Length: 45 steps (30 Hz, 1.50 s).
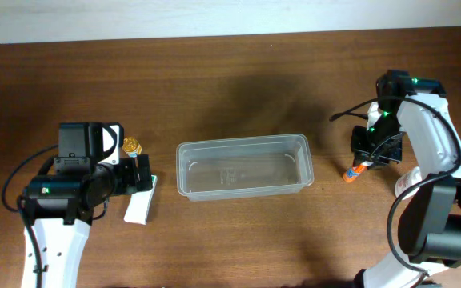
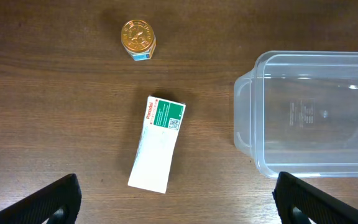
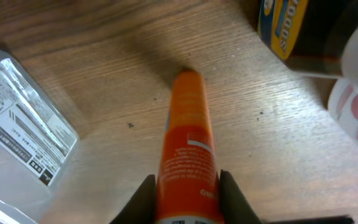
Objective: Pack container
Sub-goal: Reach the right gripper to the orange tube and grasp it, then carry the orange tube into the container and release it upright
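1. The container (image 1: 243,144) sat empty in the middle of the table (image 1: 214,80); nothing was packed yet.
2. The right tool (image 3: 188,199) was clamped on an orange tube (image 3: 187,143).
3. The left tool (image 2: 178,199), jaws apart, hovered over the white box (image 2: 157,143).

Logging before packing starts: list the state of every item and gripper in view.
container: upright, open, empty.
white box: lying flat, closed.
gold-lidded jar: upright, lid on.
orange tube: clamped in the right gripper.
right gripper: shut on the orange tube.
left gripper: open, holding nothing.
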{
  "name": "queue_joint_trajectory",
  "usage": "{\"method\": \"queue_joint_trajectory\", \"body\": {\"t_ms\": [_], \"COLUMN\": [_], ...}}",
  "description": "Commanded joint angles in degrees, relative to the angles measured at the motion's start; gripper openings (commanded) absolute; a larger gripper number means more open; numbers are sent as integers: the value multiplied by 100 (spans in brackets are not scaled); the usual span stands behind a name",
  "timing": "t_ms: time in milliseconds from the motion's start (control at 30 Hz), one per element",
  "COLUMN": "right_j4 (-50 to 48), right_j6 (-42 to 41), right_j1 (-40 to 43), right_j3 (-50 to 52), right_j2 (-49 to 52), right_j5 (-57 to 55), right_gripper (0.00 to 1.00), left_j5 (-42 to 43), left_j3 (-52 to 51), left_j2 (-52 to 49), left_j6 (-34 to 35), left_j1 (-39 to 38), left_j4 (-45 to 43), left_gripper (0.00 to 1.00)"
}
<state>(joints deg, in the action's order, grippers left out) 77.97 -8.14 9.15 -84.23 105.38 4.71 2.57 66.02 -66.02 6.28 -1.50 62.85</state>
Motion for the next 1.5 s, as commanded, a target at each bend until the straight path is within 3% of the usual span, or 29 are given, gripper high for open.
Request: {"method": "queue_joint_trajectory", "body": {"t_ms": [0,133,400,733,1033,1467], "right_j4": [33,11,9,-131,-481,-1038], "right_j6": [-7,66,286,455,188,164], "right_j1": [24,24,-299,-2055,-2723,-2750], "right_j3": [-9,-11,-358,-772,-354,-315], "right_j2": [48,24,-822,-2059,-1259,90], "right_j5": [24,22,28,-11,-81,-90], "right_gripper": [16,5,4,6,6,6], "left_j5": [-44,-44,-42,-42,-42,-42], "left_j3": [116,116,116,116,116,114], "left_j2": [-2,-2,-2,-2,-2,-2], "left_j6": [-31,-31,-31,-28,-28,-28], "left_j1": [-22,-22,-22,-22,-22,-22], "left_j4": [22,42,42,42,44,70], "left_gripper": [99,99,99,99,99,100]}}
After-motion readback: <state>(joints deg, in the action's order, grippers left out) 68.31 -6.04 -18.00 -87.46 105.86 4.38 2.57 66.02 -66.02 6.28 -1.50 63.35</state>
